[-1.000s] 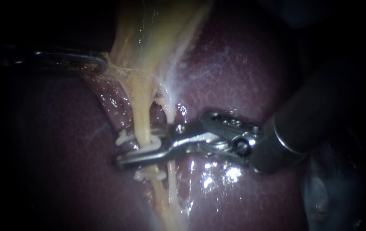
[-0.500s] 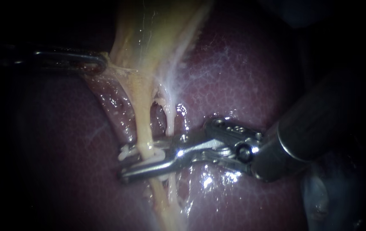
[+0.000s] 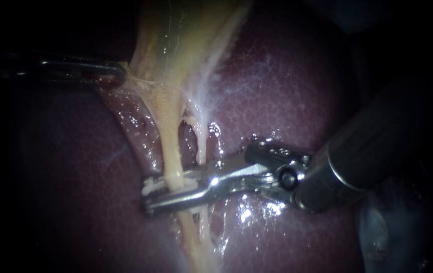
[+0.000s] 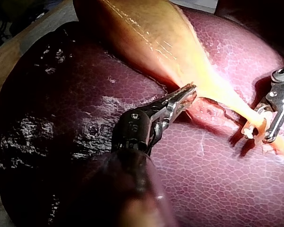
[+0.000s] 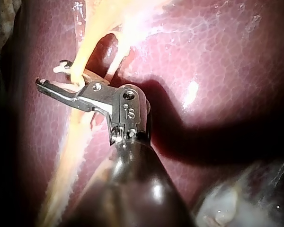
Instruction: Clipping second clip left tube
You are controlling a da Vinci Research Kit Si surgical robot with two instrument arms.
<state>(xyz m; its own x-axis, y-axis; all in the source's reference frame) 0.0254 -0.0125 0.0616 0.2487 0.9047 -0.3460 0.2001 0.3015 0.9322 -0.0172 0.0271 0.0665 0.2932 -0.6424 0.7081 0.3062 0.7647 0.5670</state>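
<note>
Right instrument (image 3: 150, 196) jaws narrowed, clamping clip (image 3: 149, 187) on left tube (image 3: 170, 151); left instrument (image 3: 119, 75) grips gallbladder (image 3: 176, 40).

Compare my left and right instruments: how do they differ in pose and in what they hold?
The left instrument grips the gallbladder at its edge; the right instrument is shut on a white clip around the left tube. The left enters level, the right slants in from the upper right. Both are slender metal jaws, closed.

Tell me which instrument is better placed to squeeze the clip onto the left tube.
Right: the right instrument has its jaws astride the left tube, the clip between them, while the left instrument grips the gallbladder farther up.
</note>
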